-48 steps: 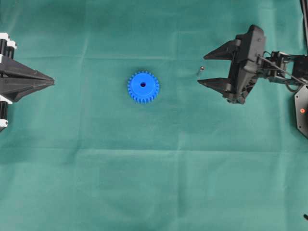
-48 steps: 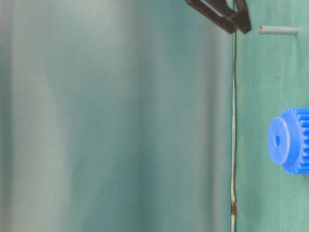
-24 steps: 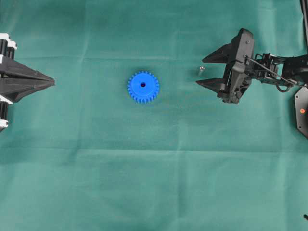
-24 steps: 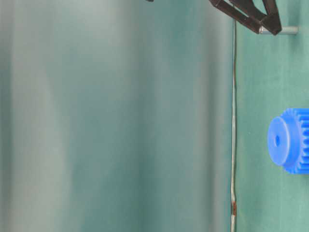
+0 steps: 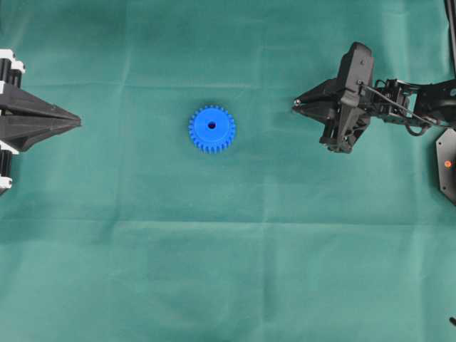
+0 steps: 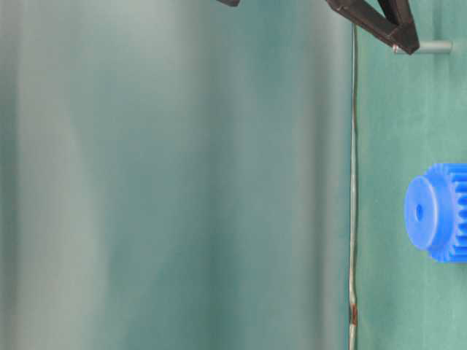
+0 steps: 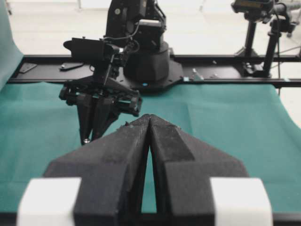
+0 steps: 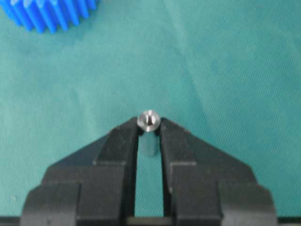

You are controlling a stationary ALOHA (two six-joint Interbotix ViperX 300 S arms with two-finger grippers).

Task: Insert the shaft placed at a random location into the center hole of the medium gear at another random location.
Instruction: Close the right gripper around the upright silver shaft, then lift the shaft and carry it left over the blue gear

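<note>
The blue medium gear [image 5: 211,129] lies flat on the green cloth, its dark center hole [image 5: 211,125] facing up; its toothed edge shows in the right wrist view [image 8: 49,14]. The small silver shaft [image 8: 149,120] stands upright, pinched between the tips of my right gripper [image 8: 149,126], which is shut on it. From overhead the shaft [image 5: 296,102] shows as a shiny dot at the tips of that right gripper [image 5: 298,105], to the right of the gear. In the table-level view the shaft [image 6: 427,47] still rests on the cloth. My left gripper [image 5: 77,122] stays at the left edge, shut and empty.
The green cloth [image 5: 228,249] covers the whole table. The right arm's base and cables [image 5: 445,160] sit at the right edge. Camera stands [image 7: 263,33] rise behind the table.
My right gripper came down around the shaft and its jaws closed on it. The left gripper and the gear have not moved.
</note>
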